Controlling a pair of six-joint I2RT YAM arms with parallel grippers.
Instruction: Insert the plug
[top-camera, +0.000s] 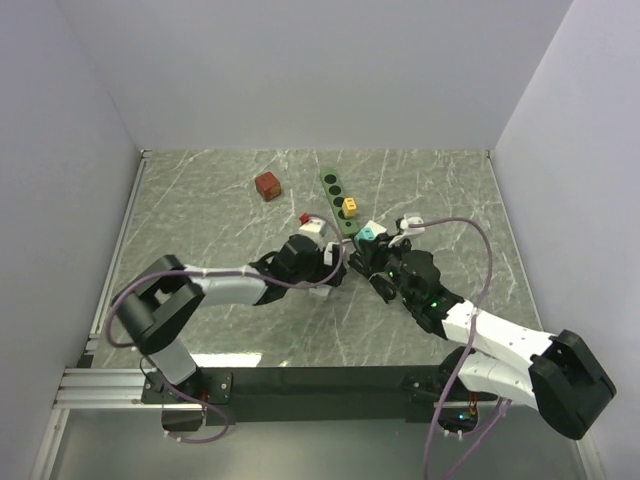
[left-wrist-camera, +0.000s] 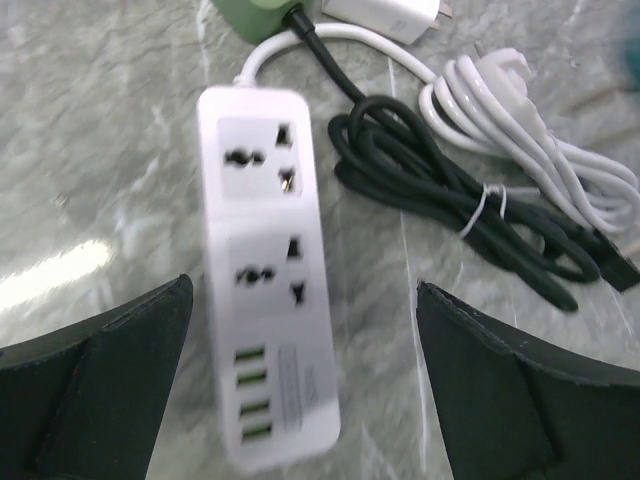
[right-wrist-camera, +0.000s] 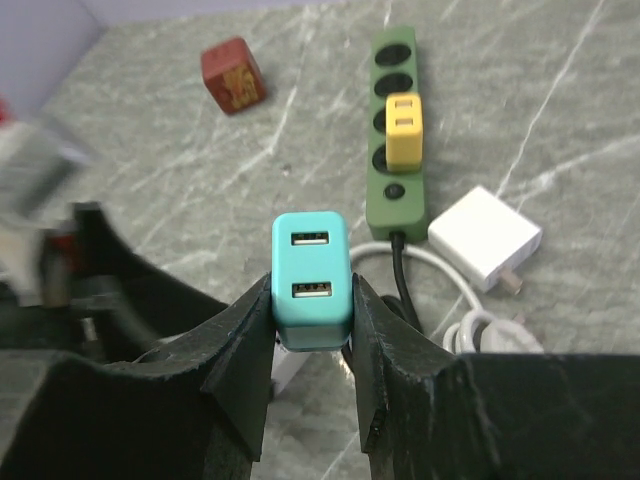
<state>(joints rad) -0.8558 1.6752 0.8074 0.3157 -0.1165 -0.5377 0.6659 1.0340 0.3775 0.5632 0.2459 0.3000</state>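
My right gripper is shut on a teal two-port USB plug, held upright above the table; it also shows in the top view. A white power strip with two sockets and several green USB ports lies flat below my left gripper, which is open and empty, its fingers on either side of the strip's near end. In the top view the left gripper sits just left of the right gripper. A sliver of the white strip shows under the teal plug.
A green power strip with a yellow plug in it lies behind the grippers. A white adapter, a coiled black cable and a white cable lie right of the white strip. A red cube sits far left.
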